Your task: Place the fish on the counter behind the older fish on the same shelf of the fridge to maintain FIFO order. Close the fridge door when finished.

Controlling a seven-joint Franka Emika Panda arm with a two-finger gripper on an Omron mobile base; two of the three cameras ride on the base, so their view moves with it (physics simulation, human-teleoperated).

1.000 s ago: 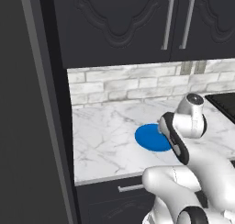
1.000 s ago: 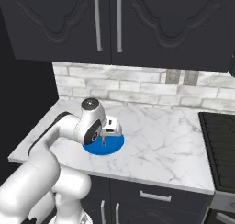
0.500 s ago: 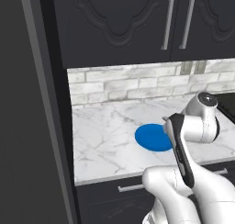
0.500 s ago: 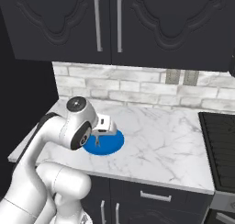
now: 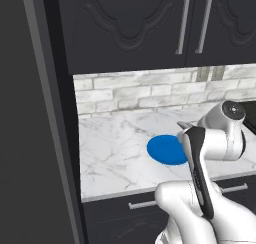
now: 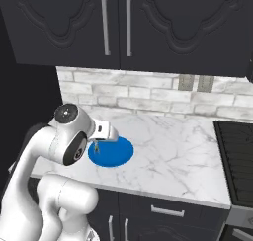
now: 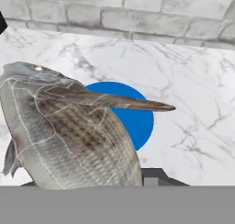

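At far left in the left base view stands the tall grey fridge, then the marble counter with a blue plate lying flat on it, and the arm at right. The fish is off the plate, lifted above it and filling the left of the hand view. In the right base view it is only a small dark sliver under the gripper, over the plate's left edge. The fingers themselves are hidden behind the fish, but it hangs clear of the counter, so I judge the gripper clamped on it.

It is a deep-bodied, silver-grey, scaled fish. I would expect it to be light and fairly stiff, though slick, and likely to pivot in the jaws if gripped near one end. The thick mid-body, across its narrow width, looks the safest hold, and that seems to be where it is held.

Its long axis runs roughly along the gripper's line of sight. The head lies at upper left of the hand view and a long thin fin juts right. The tail end is cut off at the bottom edge.
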